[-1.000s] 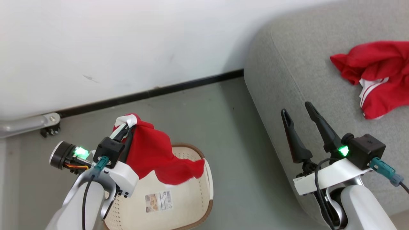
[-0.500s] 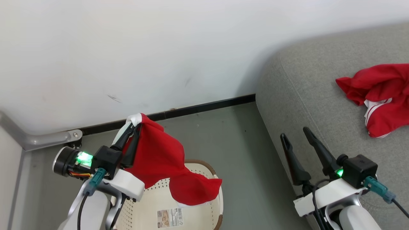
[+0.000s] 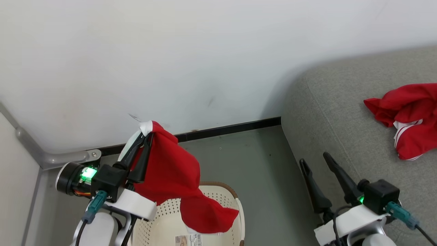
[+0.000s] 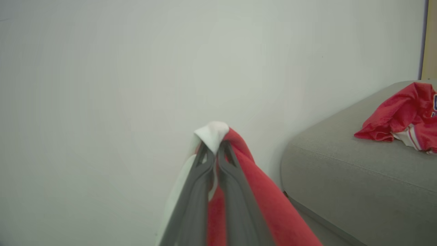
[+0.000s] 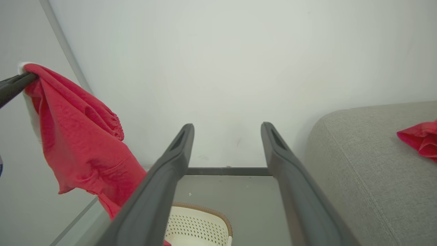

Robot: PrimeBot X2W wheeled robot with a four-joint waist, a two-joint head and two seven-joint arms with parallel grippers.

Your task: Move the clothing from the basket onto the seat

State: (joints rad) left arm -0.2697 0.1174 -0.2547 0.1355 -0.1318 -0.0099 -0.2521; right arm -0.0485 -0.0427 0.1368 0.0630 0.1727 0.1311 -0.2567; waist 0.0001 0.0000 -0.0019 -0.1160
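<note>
The left tool point(image 3: 145, 134) is clamped together on the white-trimmed edge of a soft red garment point(image 3: 170, 171). Its two long dark fingers are pressed flat against each other, with the fabric pinched at their tips. From there the cloth hangs limp in loose folds, lifted above the basket point(image 3: 164, 212), an oval cream plastic tub with small holes in its walls and a brown band round the rim. The garment's lowest fold dangles over the basket's mouth.

The right tool point(image 3: 314, 158) stands with its fingers wide apart and empty, by the rounded corner of the seat point(image 3: 327, 123), which is grey woven upholstery with a stitched seam. A second red garment point(image 3: 406, 116) with white stripes lies crumpled on the seat, well apart from both tools.
</note>
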